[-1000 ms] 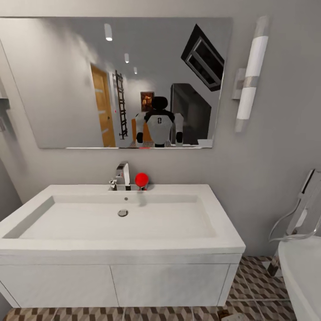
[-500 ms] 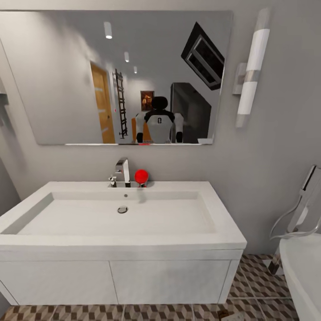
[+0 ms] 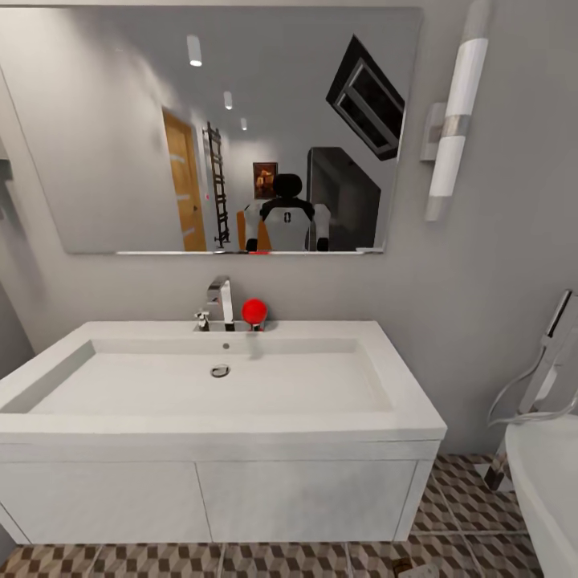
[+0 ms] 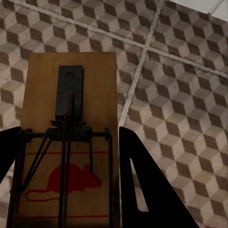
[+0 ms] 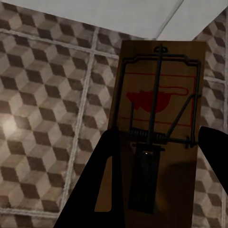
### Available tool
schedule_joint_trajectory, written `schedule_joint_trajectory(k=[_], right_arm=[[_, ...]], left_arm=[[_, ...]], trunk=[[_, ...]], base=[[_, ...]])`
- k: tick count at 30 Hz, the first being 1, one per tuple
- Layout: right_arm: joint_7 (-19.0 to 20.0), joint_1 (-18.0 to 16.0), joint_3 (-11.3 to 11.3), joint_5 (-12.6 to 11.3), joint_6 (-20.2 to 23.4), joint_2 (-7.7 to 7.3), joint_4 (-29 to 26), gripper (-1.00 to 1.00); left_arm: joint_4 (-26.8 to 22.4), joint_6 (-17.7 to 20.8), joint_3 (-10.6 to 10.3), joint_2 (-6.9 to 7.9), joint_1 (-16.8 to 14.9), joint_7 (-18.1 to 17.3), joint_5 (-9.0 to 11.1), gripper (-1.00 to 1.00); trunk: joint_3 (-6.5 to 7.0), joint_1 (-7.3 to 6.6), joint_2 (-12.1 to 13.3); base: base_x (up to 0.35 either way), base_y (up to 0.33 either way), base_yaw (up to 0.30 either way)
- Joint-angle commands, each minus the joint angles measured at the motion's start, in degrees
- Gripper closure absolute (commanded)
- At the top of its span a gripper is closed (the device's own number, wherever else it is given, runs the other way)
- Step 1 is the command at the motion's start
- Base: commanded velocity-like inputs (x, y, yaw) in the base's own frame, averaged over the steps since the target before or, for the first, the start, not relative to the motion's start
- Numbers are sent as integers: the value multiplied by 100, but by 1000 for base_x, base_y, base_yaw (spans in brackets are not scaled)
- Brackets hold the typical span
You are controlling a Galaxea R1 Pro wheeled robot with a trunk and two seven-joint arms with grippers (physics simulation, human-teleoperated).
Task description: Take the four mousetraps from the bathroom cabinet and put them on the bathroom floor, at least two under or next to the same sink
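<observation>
Each hand carries a mousetrap above the bathroom floor [image 4: 180, 95]. In the left wrist view, the left hand [image 4: 66, 161] is clenched on a mousetrap [image 4: 71, 142], its dark fingers [image 4: 142, 180] pressing both long edges of the wooden board in the lower half of the frame. In the right wrist view, the right hand [image 5: 156, 180] grips the other mousetrap [image 5: 159, 104] the same way, the board reaching up toward the white edge in the upper right of that frame, which is probably the sink cabinet's foot, though I cannot be sure.

In the head view the white sink [image 3: 217, 385] fills the middle of the frame, with the patterned tiles along the lower edge and something small, too cropped to name, at the lower right edge.

The main risk, as I judge it, is letting go while the boards are held up off the tiles: a thin flat board could flip, bounce or skid away from the sink and fail the "next to the sink" condition. Both traps are pinched only by their edges, so a jolt while lowering might let one slip early. Setting one down on top of whatever already lies near the sink would also leave it off the floor. The inside of the cabinet and the remaining traps cannot be checked from here.
</observation>
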Motion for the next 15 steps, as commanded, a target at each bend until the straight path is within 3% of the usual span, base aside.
schedule_joint_trajectory(k=[1,15], right_arm=[[-21,-5,-29,57,-15,0,6,100],[-22,-5,-29,40,-38,0,7,100]], left_arm=[[-6,-9,-52,2,-2,41,10,100],[-6,-6,-59,-8,-2,41,9,100]], trunk=[[-24,22,-44],[-276,330,-606]], base=[[0,0,0],[0,0,0]])
